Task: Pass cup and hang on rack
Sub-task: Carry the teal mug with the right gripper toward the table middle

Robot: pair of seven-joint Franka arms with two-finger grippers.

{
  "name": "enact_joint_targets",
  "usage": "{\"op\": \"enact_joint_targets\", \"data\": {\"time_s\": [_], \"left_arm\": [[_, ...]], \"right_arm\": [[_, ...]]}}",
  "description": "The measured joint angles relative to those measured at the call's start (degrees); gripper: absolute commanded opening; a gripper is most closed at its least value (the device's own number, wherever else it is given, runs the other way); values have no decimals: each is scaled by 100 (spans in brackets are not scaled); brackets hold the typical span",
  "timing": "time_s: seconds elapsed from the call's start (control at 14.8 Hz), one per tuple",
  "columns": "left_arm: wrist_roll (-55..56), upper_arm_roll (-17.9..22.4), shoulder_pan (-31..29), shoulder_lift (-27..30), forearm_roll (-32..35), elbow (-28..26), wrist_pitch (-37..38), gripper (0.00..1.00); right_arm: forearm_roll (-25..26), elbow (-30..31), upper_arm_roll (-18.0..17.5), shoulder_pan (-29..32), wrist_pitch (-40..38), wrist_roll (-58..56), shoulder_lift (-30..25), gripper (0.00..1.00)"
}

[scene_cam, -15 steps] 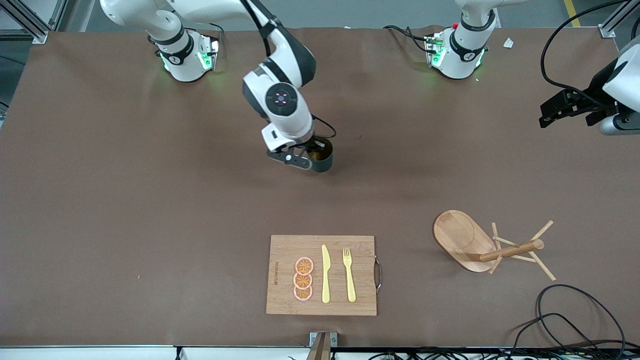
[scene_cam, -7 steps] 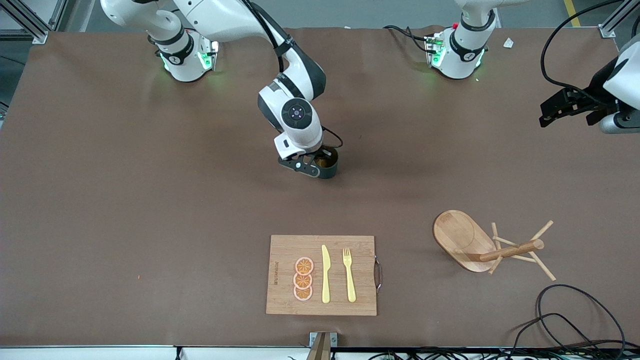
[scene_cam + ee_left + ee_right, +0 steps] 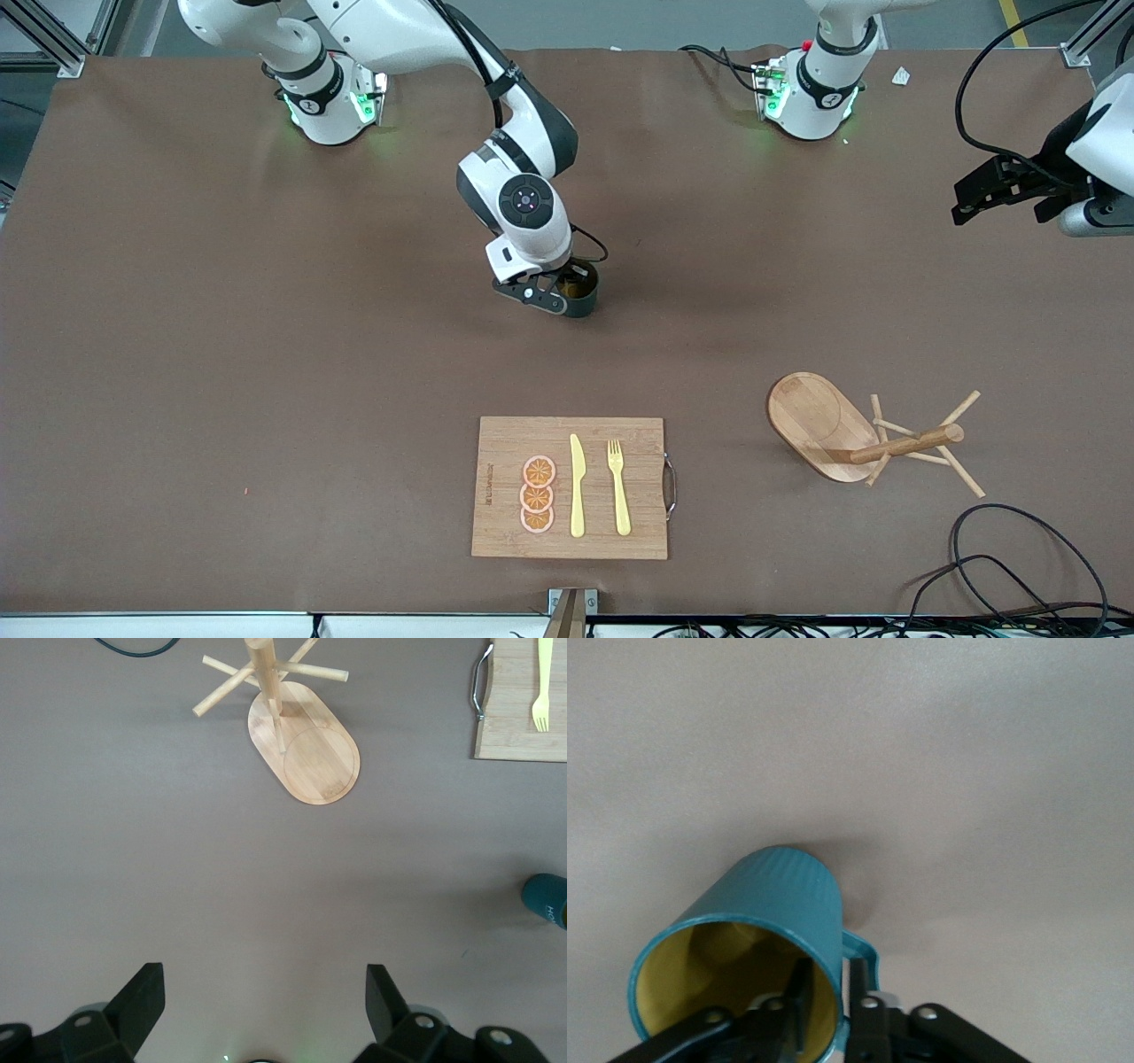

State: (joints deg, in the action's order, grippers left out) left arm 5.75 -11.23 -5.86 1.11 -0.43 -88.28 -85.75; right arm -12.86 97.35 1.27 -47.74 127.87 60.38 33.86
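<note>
Reading the visible markings first: the rectangular bamboo cutting board with a metal handle [image 3: 570,487] carries a dark line of print along one short edge, too small to read. Pale letters on the teal item at the edge of the left wrist view cannot be made out either.

The small dark teal ribbed cup with a yellow-ochre inside [image 3: 580,291] sits near the middle of the brown counter [image 3: 221,354], farther from the front camera than the cutting board. The right gripper [image 3: 554,288] is at the cup's rim. In the right wrist view one finger [image 3: 799,997] is inside the cup [image 3: 757,930] and the other outside, with the wall between them beside the small teal handle [image 3: 864,958]. The jaws have slackened. The right arm reaches from its base toward the counter's centre, wrist pointing down.

The left gripper [image 3: 997,190] hangs over the left arm's end of the counter, jaws wide apart and empty [image 3: 261,992]; this arm waits.

The light wooden mug tree with an oval base and thin angled pegs [image 3: 850,434] stands upright near the left arm's end, beside the cutting board. On the board lie three orange slices [image 3: 537,494], a yellow knife [image 3: 577,486] and a yellow fork [image 3: 618,487].
</note>
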Motion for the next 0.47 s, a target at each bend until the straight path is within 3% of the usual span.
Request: {"op": "enact_joint_targets", "data": {"time_s": [0.27, 0.47], "left_arm": [[7, -41, 41, -23, -18, -3, -17, 100], [51, -64, 198, -61, -60, -13, -110, 100]], "right_arm": [[0, -159, 16, 7, -44, -17, -23, 100], [1, -397, 88, 62, -498, -312, -231, 100]]}}
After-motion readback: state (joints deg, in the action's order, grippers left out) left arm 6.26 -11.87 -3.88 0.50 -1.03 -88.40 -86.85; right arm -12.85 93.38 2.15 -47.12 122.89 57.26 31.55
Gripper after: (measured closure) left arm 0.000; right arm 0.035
